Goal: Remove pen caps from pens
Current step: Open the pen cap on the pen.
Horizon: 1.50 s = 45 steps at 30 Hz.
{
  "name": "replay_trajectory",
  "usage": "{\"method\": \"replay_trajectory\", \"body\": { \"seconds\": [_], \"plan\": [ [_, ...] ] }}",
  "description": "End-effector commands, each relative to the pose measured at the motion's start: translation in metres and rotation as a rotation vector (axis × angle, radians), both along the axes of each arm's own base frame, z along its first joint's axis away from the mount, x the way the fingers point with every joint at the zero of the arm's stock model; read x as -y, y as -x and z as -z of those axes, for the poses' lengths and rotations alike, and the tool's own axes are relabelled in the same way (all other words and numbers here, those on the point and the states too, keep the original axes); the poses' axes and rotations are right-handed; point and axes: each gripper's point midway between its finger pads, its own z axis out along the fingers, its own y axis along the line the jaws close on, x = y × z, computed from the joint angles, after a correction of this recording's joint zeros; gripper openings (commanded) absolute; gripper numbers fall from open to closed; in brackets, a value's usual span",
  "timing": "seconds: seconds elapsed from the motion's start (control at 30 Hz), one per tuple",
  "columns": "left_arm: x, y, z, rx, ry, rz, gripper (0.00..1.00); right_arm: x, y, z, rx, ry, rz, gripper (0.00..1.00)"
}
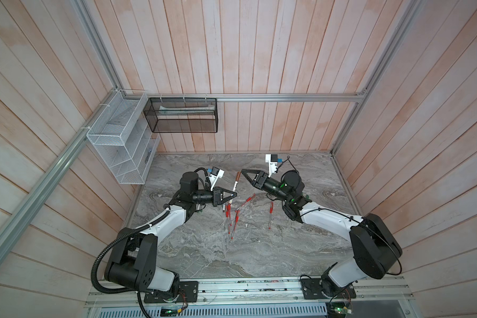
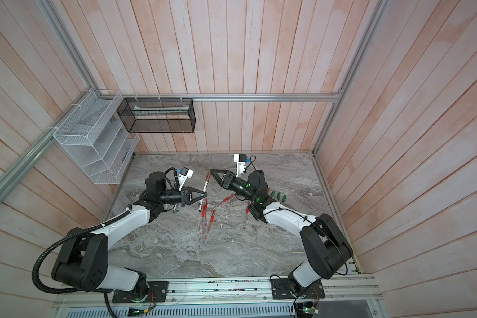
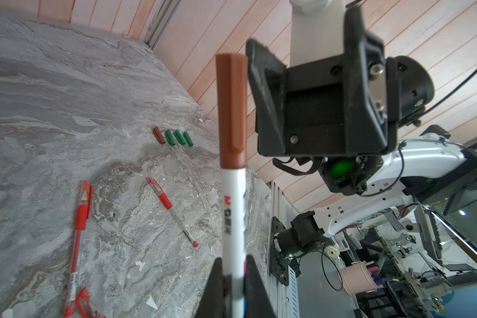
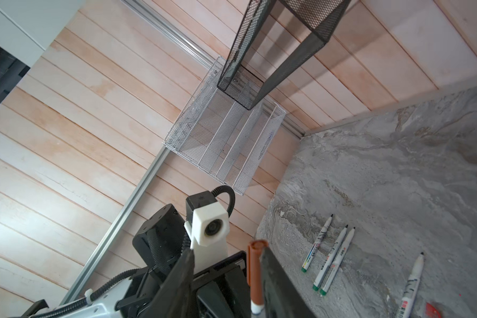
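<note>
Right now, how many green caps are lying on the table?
3. The green caps lie in a row on the table: one beside a loose brown cap, one in the middle, one at the other end. More may be hidden.

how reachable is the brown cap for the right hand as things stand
Likely yes: in the right wrist view the brown cap sits between the open jaws of the right hand, with nothing else in the gap, while the left hand pins the marker by its white barrel.
</note>
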Motion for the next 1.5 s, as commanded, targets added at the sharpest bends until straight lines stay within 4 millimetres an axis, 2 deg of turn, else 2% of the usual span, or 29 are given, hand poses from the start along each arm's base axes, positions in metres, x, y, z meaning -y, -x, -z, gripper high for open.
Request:
{"method": "replay_trajectory", "body": {
  "seconds": [0.0,0.23,0.37,0.53,0.63,0.77,0.8,0.9,1.07,1.17,1.23,1.3,1.4,1.47],
  "plan": [
    [0.004,0.017,-0.01,0.07,0.027,0.07,0.0,-0.002,-0.004,0.013,0.0,0.058,0.009,0.41],
    [0.004,0.021,-0.014,0.077,0.049,0.088,0.0,-0.013,-0.007,0.028,-0.048,0.064,-0.027,0.38],
    [0.005,0.019,-0.016,0.067,0.044,0.083,0.0,-0.025,0.002,0.024,-0.042,0.05,-0.081,0.33],
    [0.005,0.019,-0.013,0.071,0.041,0.077,0.0,-0.027,0.002,0.033,-0.064,0.065,-0.075,0.17],
    [0.004,0.019,-0.014,0.06,0.042,0.078,0.0,-0.028,0.003,0.029,-0.055,0.057,-0.084,0.17],
    [0.004,0.019,-0.01,0.066,0.038,0.072,0.0,-0.029,0.002,0.034,-0.062,0.061,-0.082,0.0],
    [0.004,0.019,-0.01,0.06,0.037,0.074,0.0,-0.027,0.0,0.031,-0.059,0.055,-0.077,0.0],
    [0.006,0.024,-0.007,0.051,0.031,0.087,0.0,-0.016,-0.012,0.015,-0.034,0.041,-0.051,0.0],
    [0.014,0.048,0.007,0.031,0.025,0.156,0.0,0.026,-0.059,-0.029,0.027,-0.001,0.043,0.0],
    [0.016,0.065,0.012,0.01,0.029,0.196,0.0,0.054,-0.079,-0.043,0.036,-0.05,0.095,0.0],
    [0.014,0.068,0.015,0.022,0.025,0.194,0.0,0.062,-0.085,-0.042,0.032,-0.061,0.109,0.0],
    [0.011,0.062,0.013,0.025,0.006,0.161,0.0,0.067,-0.086,-0.037,0.013,-0.064,0.122,0.0],
    [-0.006,0.027,0.012,0.006,-0.064,-0.012,0.0,0.077,-0.082,-0.02,-0.032,-0.029,0.156,0.0],
    [-0.027,-0.002,0.016,0.011,-0.126,-0.173,0.0,0.085,-0.079,-0.005,-0.042,0.056,0.194,0.0]
  ]
}}
